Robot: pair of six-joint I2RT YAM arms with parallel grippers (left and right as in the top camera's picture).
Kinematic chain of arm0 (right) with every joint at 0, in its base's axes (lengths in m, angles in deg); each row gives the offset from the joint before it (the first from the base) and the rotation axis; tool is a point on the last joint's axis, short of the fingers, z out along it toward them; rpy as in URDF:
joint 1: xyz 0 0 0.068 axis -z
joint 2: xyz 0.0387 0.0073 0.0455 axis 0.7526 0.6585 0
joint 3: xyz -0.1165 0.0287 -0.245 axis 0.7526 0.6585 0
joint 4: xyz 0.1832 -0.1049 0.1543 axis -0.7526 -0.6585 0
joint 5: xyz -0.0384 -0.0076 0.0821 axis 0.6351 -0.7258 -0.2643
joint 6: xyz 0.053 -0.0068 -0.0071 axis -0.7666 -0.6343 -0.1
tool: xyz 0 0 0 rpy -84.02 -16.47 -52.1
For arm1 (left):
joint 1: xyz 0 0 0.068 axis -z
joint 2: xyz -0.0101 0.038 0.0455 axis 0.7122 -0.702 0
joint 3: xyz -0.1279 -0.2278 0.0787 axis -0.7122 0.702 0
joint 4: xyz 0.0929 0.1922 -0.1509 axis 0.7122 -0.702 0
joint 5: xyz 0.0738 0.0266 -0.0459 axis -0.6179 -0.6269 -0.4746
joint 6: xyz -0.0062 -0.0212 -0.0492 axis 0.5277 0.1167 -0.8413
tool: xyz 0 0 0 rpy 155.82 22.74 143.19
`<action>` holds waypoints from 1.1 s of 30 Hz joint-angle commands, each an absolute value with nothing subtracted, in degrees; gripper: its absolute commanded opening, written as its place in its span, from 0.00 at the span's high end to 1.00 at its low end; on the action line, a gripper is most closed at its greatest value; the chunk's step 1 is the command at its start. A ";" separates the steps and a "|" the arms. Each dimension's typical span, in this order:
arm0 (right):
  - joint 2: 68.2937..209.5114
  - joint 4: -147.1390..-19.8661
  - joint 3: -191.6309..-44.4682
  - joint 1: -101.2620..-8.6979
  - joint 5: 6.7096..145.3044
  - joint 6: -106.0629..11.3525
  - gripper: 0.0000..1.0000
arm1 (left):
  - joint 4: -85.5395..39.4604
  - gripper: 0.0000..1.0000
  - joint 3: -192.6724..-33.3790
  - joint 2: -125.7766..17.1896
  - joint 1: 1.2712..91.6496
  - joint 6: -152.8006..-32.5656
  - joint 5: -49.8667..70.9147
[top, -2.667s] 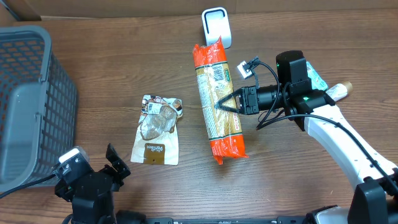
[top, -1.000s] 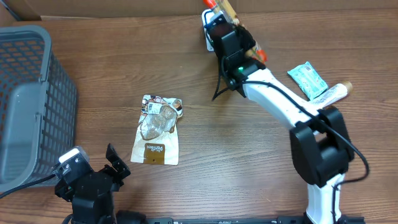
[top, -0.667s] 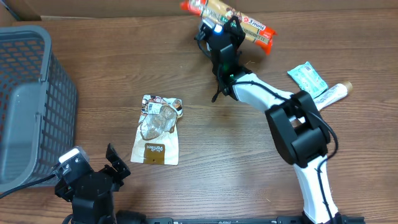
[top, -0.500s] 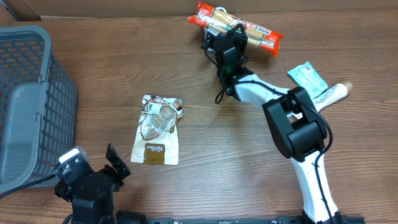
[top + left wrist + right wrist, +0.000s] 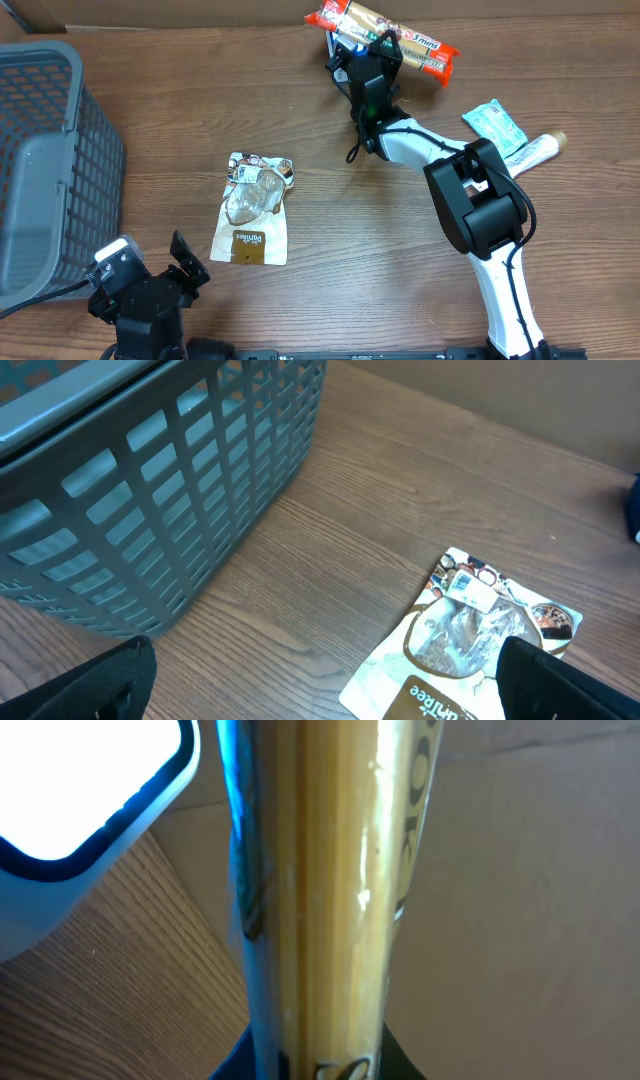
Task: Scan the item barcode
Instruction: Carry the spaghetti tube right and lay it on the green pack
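Observation:
A long pack of spaghetti [image 5: 385,38] with orange-red ends is held in the air at the table's far edge, lying crosswise. My right gripper [image 5: 368,58] is shut on it near its middle. In the right wrist view the pack [image 5: 320,900] runs up the frame from the gripper [image 5: 320,1065], and the white scanner [image 5: 90,780] glows at the upper left beside it. From overhead the scanner is almost wholly hidden under the arm. No barcode shows on the pack. My left gripper [image 5: 186,264] stands open and empty near the front left, its fingers [image 5: 90,685] wide apart.
A brown-and-white snack pouch [image 5: 253,208] lies flat left of centre, also seen as the pouch [image 5: 470,630] just beyond my left gripper. A grey basket [image 5: 50,160] fills the left side. A teal packet [image 5: 494,126] and a tube [image 5: 535,150] lie at the right.
My right gripper has turned the spaghetti pack from pointing away to lying crosswise above the scanner, then shifted it slightly right. The left arm has not moved.

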State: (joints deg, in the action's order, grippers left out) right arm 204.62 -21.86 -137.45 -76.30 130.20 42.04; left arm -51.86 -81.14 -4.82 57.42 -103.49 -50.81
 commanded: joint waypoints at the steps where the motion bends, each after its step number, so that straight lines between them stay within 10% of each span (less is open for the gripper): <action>1: 200.92 -19.93 -139.68 -77.20 134.57 38.67 0.97 | -51.84 0.00 -81.03 -4.67 57.66 -104.28 -51.77; 14: 177.36 -57.48 -139.68 -79.80 131.69 3.62 0.96 | -51.84 0.00 -81.03 -4.67 57.66 -104.28 -51.77; 24: 157.08 -93.83 -139.66 -72.35 82.77 -43.71 0.96 | -51.84 0.00 -81.03 -4.67 57.66 -104.28 -51.77; 33: 153.43 -103.91 -135.70 -56.21 74.68 -61.72 0.96 | -51.84 0.00 -81.03 -4.67 57.66 -104.28 -51.77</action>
State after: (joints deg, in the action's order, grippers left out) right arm 155.72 -105.37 -137.14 -61.26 77.24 -50.11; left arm -51.86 -81.14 -4.82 57.42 -103.49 -50.81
